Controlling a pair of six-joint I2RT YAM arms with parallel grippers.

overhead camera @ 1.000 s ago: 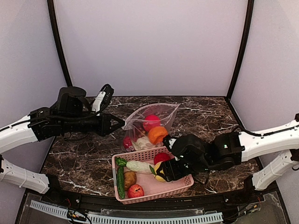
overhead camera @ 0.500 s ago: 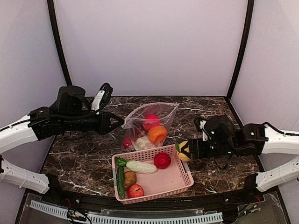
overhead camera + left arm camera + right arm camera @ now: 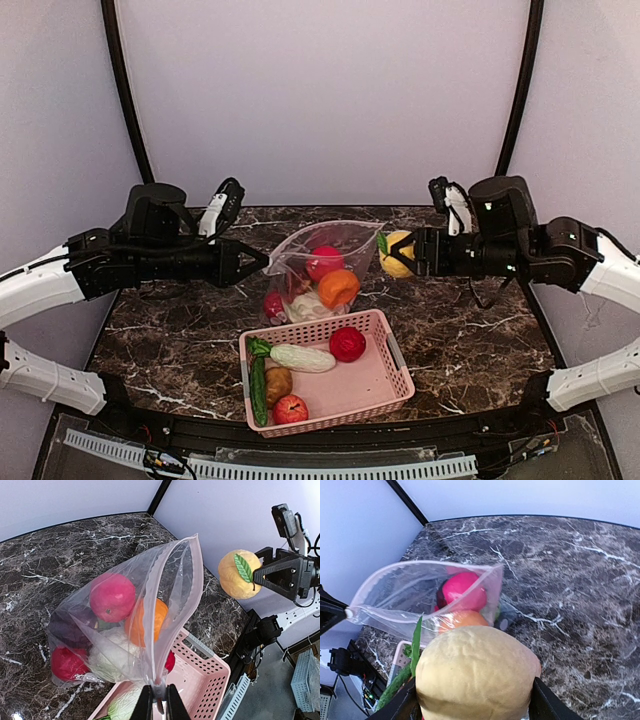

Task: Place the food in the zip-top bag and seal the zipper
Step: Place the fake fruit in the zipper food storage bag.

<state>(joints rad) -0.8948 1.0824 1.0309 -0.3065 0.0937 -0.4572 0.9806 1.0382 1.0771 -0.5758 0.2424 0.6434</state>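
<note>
Near the far edge
My left claw (image 3: 261,262) pinches the zip-top bag (image 3: 345,238) rim; my right claw (image 3: 406,252) grips yellow ball (image 3: 394,254) beside its open edge.

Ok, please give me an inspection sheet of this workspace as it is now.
Surface: dark marble table.
Job's things: zip-top bag held open, pink ball and orange ball inside; zipper unsealed; yellow fruit in air beside the mouth; red ball, cabbage, cucumber, potato, apple in the pink basket.
Clutter: only that basket.
Grippers: left gripper shut on the bag's edge; right gripper shut on the yellow fruit.
Cables: black cable hangs under the right arm.
Surroundings: pale walls, black corner posts.
</note>
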